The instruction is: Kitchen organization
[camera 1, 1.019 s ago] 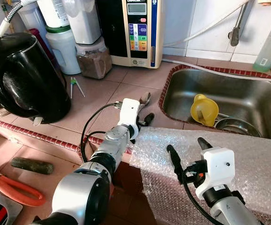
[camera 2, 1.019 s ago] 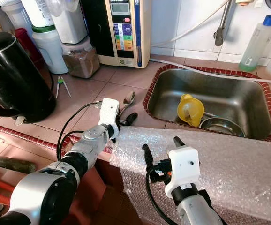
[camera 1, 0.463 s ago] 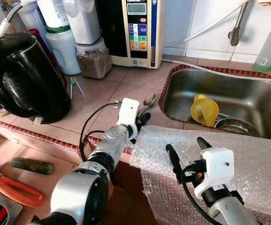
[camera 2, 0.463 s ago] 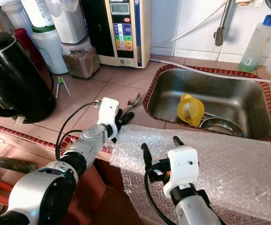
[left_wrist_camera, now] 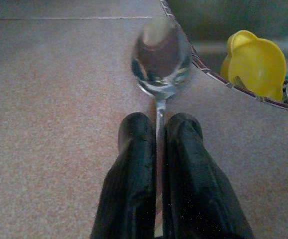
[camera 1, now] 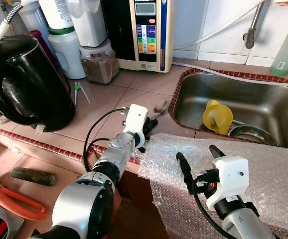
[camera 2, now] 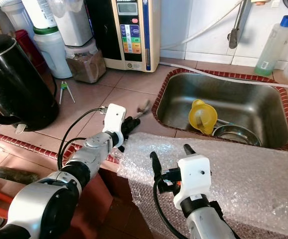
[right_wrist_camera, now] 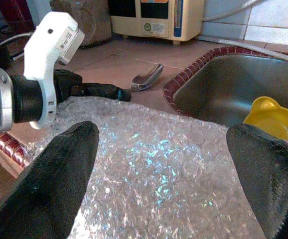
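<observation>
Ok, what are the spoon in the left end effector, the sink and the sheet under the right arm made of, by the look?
Shiny silver spoon: polished metal, likely stainless steel; its bowl mirrors the surroundings. Rectangular grey sink: brushed steel, with dull streaky reflections. Clear crinkled sheet: plastic bubble wrap, with rows of glinting pockets. The left end effector is shut on the spoon's handle.

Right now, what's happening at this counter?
The left gripper is shut on the handle of a metal spoon, holding it just over the tiled counter beside the sink. A yellow funnel lies in the sink. The right gripper hovers open above the bubble wrap draped over the counter edge, holding nothing.
</observation>
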You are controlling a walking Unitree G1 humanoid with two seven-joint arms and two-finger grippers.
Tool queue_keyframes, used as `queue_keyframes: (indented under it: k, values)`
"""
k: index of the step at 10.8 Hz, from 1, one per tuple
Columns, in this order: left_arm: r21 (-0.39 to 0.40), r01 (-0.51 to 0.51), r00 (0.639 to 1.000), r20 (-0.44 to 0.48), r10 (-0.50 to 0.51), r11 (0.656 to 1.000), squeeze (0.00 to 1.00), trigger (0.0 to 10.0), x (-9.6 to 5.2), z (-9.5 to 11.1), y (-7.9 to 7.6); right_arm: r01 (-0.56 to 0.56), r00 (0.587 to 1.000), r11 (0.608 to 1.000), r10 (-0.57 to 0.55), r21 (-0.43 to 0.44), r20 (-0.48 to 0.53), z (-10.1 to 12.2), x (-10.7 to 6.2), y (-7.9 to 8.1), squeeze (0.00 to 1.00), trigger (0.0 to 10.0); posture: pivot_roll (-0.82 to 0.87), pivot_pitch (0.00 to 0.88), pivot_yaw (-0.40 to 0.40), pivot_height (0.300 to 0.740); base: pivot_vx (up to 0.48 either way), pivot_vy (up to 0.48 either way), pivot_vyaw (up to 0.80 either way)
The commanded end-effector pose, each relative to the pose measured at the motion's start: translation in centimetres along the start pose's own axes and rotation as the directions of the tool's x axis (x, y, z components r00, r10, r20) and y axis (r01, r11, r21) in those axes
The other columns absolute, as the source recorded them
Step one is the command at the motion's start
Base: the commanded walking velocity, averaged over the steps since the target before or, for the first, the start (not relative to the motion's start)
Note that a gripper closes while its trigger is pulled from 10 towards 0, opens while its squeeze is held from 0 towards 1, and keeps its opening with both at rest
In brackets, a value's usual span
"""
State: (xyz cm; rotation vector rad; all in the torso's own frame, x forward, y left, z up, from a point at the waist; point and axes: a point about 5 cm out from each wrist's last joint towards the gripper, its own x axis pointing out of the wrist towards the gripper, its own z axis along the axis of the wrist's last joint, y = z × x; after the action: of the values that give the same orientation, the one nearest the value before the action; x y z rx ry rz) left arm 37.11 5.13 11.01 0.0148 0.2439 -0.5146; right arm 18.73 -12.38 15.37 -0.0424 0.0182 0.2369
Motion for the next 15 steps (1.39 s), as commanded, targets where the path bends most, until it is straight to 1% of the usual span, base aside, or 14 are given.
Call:
queue_keyframes:
  k: [1, 3, 5, 6, 8, 9, 10, 11, 12, 13, 14, 15]
  values:
    - [-0.007, 0.006, 0.995, -0.096, -0.007, 1.000, 0.00, 0.0, -0.6, -2.4, 0.2, -0.006, 1.000, 1.000, 0.006, 0.005, 0.005, 0.1, 0.1, 0.1, 0.00, 10.0, -0.26, 0.068, 0.127, 0.740, 0.000, 0.000, 0.00]
    - [-0.001, 0.000, 0.995, -0.100, 0.000, 1.000, 0.00, 0.0, -0.9, -2.7, 0.8, -0.008, 1.000, 1.000, 0.008, 0.004, 0.004, 0.0, 0.1, 0.1, 0.00, 10.0, -0.25, 0.062, 0.123, 0.740, 0.000, 0.000, 0.00]
    - [-0.002, 0.030, 0.997, -0.067, -0.030, 1.000, 0.00, 0.0, -1.0, -2.5, 0.9, -0.010, 1.000, 1.000, 0.010, 0.003, 0.003, 0.0, 0.1, 0.0, 0.00, 10.0, -0.25, 0.060, 0.121, 0.740, 0.000, 0.000, 0.00]
    - [-0.036, 0.067, 0.997, -0.034, -0.068, 0.997, 0.00, 0.0, -1.2, -2.6, 0.8, -0.012, 1.000, 1.000, 0.012, 0.001, 0.003, 0.0, 0.2, 0.0, 0.00, 10.0, -0.25, 0.056, 0.119, 0.740, 0.000, 0.000, 0.00]
    - [-0.053, 0.105, 0.994, 0.012, -0.104, 0.993, 0.00, 0.0, -1.5, -2.6, 0.9, -0.013, 1.000, 1.000, 0.013, -0.001, 0.006, 0.0, 0.3, -0.2, 0.00, 10.0, -0.24, 0.051, 0.114, 0.740, 0.000, 0.000, 0.00]
    - [-0.074, 0.107, 0.993, 0.056, -0.103, 0.992, 0.00, 0.0, -1.7, -2.3, 1.5, -0.015, 1.000, 1.000, 0.015, -0.003, 0.008, 0.0, 0.4, -0.2, 0.00, 10.0, -0.23, 0.050, 0.111, 0.740, 0.000, 0.000, 0.00]
    - [-0.084, 0.107, 0.992, 0.079, -0.101, 0.991, 0.00, 0.0, -1.9, -2.1, 1.8, -0.017, 1.000, 1.000, 0.017, -0.004, 0.010, 0.1, 0.5, -0.2, 0.00, 10.0, -0.23, 0.047, 0.108, 0.740, 0.000, 0.000, 0.00]
    - [-0.092, 0.110, 0.986, 0.137, -0.097, 0.990, 0.00, 0.0, -1.9, -1.2, 2.2, -0.015, 1.000, 1.000, 0.015, -0.012, 0.022, 0.2, 0.9, -0.4, 0.00, 10.0, -0.22, 0.040, 0.106, 0.740, 0.000, 0.000, 0.00]
    - [-0.094, 0.117, 0.980, 0.169, -0.100, 0.989, 0.00, 0.0, -1.8, -0.6, 2.2, -0.012, 1.000, 1.000, 0.013, -0.016, 0.029, 0.3, 1.0, -0.6, 0.00, 10.0, -0.21, 0.038, 0.104, 0.740, 0.000, 0.000, 0.00]
    - [-0.085, 0.144, 0.967, 0.223, -0.122, 0.986, 0.00, 0.0, -1.6, 0.4, 1.9, -0.002, 0.999, 1.000, 0.003, -0.023, 0.045, 0.6, 1.4, -0.9, 0.00, 10.0, -0.21, 0.036, 0.101, 0.740, 0.000, 0.000, 0.00]
    - [-0.074, 0.183, 0.950, 0.270, -0.157, 0.980, 0.00, 0.0, -1.4, 1.4, 1.3, 0.011, 0.998, 0.999, -0.009, -0.032, 0.070, 1.0, 1.9, -1.3, 0.00, 10.0, -0.21, 0.035, 0.100, 0.740, 0.000, 0.000, 0.00]
    - [-0.035, 0.226, 0.927, 0.314, -0.204, 0.973, 0.00, 0.0, -1.3, 2.3, 0.6, 0.024, 0.995, 0.999, -0.020, -0.046, 0.097, 1.5, 2.4, -1.7, 0.00, 10.0, -0.20, 0.034, 0.099, 0.740, 0.000, 0.000, 0.00]
